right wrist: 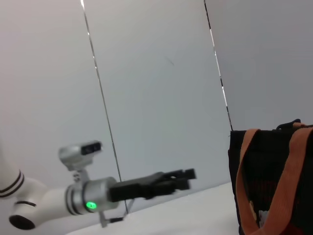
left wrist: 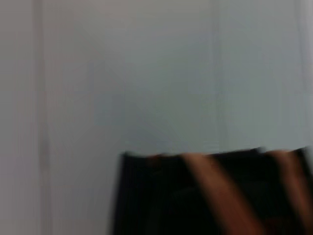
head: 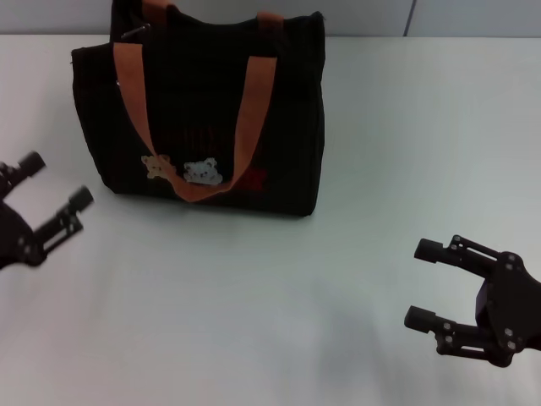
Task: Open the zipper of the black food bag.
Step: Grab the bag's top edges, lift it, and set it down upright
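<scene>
Overhead, the head view shows the black food bag standing upright at the far side of the white desk, left of centre, its front panel with the bear patches turned toward the robot and one orange-brown strap hanging down that panel in a loop. The zipper runs along the top edge of the bag, which this view sees only edge-on, so its closed length cannot be made out; a small silver pull near the top left corner appears to belong to the main closure. The left end effector hovers just beside the bag's left lower corner, released with its fingers spread, probably so it can brace the fabric. The right end effector hangs well apart from the bag over the near right of the desk, likewise released and holding nothing. In the left wrist view, only the bag's dark upper edge and its straps show against the pale wall, blurred. In the right wrist view, the bag stands at one edge of the frame with its straps draped, and the left end effector reaches toward it on the desk, not touching.
</scene>
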Robot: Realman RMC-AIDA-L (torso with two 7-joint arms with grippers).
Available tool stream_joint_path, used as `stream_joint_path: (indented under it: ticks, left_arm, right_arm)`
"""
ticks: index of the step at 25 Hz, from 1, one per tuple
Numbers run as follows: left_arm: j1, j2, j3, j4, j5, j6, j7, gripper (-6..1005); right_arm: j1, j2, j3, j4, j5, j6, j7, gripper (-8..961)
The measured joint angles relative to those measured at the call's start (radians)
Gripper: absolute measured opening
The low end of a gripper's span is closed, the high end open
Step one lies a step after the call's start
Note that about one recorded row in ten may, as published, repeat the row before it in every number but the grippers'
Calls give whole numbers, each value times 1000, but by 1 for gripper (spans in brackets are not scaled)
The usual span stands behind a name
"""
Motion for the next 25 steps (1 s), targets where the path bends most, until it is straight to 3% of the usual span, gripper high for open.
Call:
stream_joint_path:
  ticks: [2, 9, 11, 16, 25]
  left_arm:
    - [-47, 1, -42, -37, -6, -123, 17, 728]
    - [-177, -1, -46, -95, -7, -346, 71, 700]
    - [-185, -1, -44, -107, -7, -339, 84, 692]
    - [-219, -3, -47, -152, -8, -366, 121, 671]
    - [-233, -6, -104, -247, -42, -381, 339, 634]
  right_arm:
    - [-5, -1, 0, 0, 5, -4, -1, 831]
    - [17, -2, -10, -22, 19, 35, 21, 831]
    - [3, 1, -14, -36, 20, -2, 19, 831]
    - [-22, -21, -2, 1, 19, -56, 29, 831]
    - [-47, -2, 0, -13, 71, -12, 26, 831]
